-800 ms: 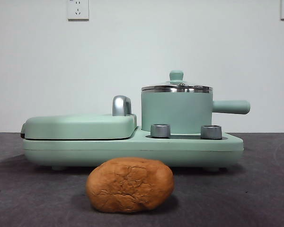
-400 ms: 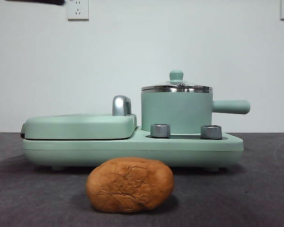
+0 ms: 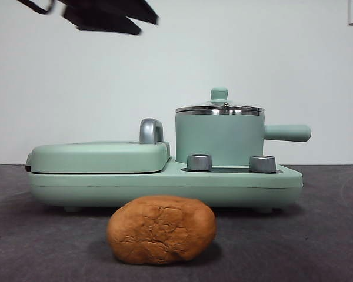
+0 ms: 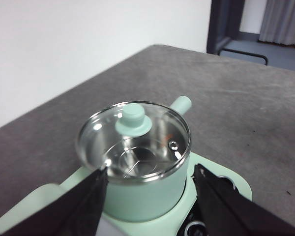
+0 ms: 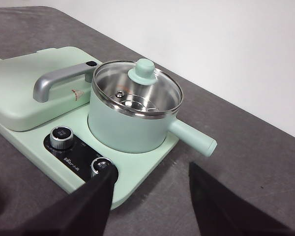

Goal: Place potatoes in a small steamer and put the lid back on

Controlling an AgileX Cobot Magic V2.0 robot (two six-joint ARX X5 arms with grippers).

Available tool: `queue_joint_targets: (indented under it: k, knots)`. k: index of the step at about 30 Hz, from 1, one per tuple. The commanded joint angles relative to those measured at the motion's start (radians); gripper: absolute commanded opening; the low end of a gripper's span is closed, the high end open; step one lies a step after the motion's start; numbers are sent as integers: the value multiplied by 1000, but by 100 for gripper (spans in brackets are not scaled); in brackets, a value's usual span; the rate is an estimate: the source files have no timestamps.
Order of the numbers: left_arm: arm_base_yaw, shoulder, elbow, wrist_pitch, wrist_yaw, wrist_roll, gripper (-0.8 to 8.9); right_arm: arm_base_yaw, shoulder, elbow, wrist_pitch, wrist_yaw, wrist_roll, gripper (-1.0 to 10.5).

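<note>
The potato [image 3: 162, 229], an orange-brown cracked lump, lies on the dark table in front of the appliance; neither wrist view shows it. The small steamer [image 3: 219, 140] stands on the appliance's right side, its handle pointing right. The glass lid [image 3: 219, 108] with its mint knob rests on the steamer. My left gripper [image 4: 150, 171] hovers open above and beside the steamer [image 4: 137, 196], holding nothing; it shows as the black shape [image 3: 106, 14] at the front view's top left. My right gripper [image 5: 151, 172] is open and empty, farther back from the steamer [image 5: 123, 130].
The mint-green appliance base [image 3: 165, 185] carries a flat griddle cover [image 3: 97, 157] with a steel handle [image 3: 151, 131] on its left half. Two steel dials [image 3: 199, 162] [image 3: 262, 164] sit at its front. A white wall stands behind.
A black arm has come into the front view at the top left, reaching farther right and lower than half a second ago. Potato, steamer and lid have not moved.
</note>
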Motion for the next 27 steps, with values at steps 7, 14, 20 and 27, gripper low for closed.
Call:
queue_joint_targets:
  k: [7, 14, 20, 27]
  knots:
    - [-70, 266, 224, 26, -30, 26, 280, 4, 4, 16, 8, 0, -5, 239]
    - [-106, 418, 367, 34, -30, 25, 280, 4, 4, 16, 8, 0, -5, 239]
    - [-114, 516, 434, 69, -39, 26, 280, 4, 4, 16, 8, 0, -4, 239]
    - [-115, 605, 498, 70, -52, 18, 281, 4, 4, 16, 6, 0, -4, 239]
